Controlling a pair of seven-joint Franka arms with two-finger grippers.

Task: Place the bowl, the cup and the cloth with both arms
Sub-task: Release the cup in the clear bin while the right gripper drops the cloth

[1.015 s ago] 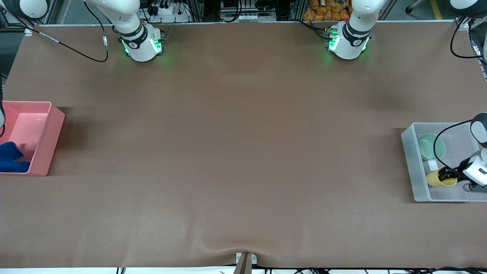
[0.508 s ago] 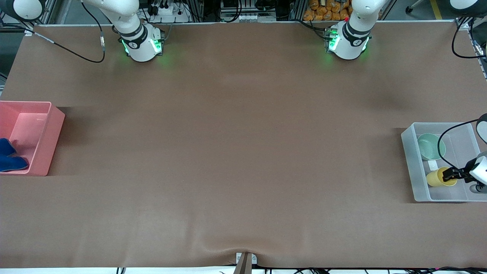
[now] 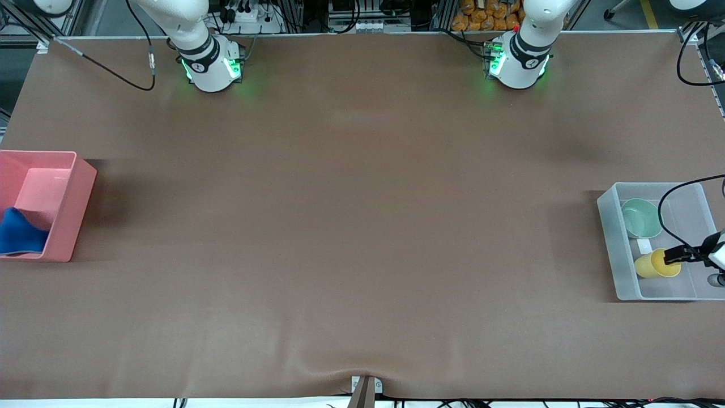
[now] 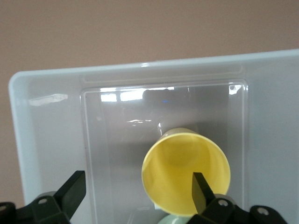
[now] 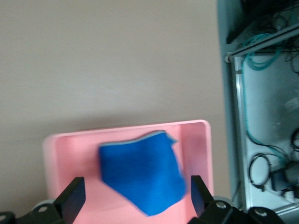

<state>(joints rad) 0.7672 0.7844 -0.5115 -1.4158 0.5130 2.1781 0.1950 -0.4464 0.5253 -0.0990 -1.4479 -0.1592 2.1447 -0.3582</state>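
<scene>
At mid-height on the front view's edge at the right arm's end of the table stands the pink bin (image 3: 73, 192). The blue cloth (image 3: 20, 235) now lies slumped in the part of it nearer the front camera. A second ago it was bunched darker and lower at that corner, with a bit of the right arm showing beside it. That bit has since left the front view. In its wrist view the right gripper (image 5: 136, 186) hangs over the bin with its fingers spread wide and nothing in them, the cloth (image 5: 140, 175) dropped free below. At the left arm's end, about mid-height on the frame's edge, sits the clear tray (image 3: 609, 238). The mint-green bowl (image 3: 641, 218) rests in its farther part, unchanged. The yellow cup (image 3: 657, 264) stands in the nearer part, where it was. The left gripper (image 3: 675, 255) was half open at the cup's rim a second ago. It has now opened wide and drawn back toward the frame's edge. In its wrist view the fingers (image 4: 202, 186) stand wide apart over the cup (image 4: 182, 163), one overlapping its open mouth.
</scene>
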